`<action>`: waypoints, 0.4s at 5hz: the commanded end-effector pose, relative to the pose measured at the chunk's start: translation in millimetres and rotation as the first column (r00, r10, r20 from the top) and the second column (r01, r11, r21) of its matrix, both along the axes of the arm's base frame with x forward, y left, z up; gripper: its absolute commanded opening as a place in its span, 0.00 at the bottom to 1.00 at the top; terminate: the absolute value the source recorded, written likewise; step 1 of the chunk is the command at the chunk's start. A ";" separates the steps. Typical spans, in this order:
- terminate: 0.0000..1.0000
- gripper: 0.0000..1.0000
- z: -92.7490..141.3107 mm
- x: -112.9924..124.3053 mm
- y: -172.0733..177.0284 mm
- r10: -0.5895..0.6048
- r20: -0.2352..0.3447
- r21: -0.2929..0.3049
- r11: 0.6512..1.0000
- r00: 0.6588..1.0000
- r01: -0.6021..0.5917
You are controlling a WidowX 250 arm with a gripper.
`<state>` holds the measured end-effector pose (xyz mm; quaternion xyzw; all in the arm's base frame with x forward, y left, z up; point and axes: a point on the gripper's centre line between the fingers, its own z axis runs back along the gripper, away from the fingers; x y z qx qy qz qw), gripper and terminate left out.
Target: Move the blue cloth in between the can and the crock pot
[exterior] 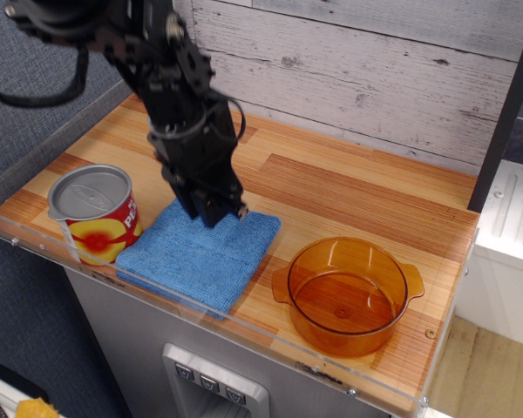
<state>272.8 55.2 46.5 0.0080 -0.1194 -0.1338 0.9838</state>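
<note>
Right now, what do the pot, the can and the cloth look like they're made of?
Crock pot: see-through amber, glossy, likely glass or plastic. Can: probably metal, with a dull grey lid and printed red label. Blue cloth: soft nubby terry fabric, matte.
</note>
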 end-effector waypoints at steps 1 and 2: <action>0.00 1.00 36.4 7.4 7.4 0.018 0.061 0.035 0.999 0.998 -0.020; 0.00 1.00 44.1 20.2 4.2 0.035 0.064 0.014 0.999 0.997 -0.036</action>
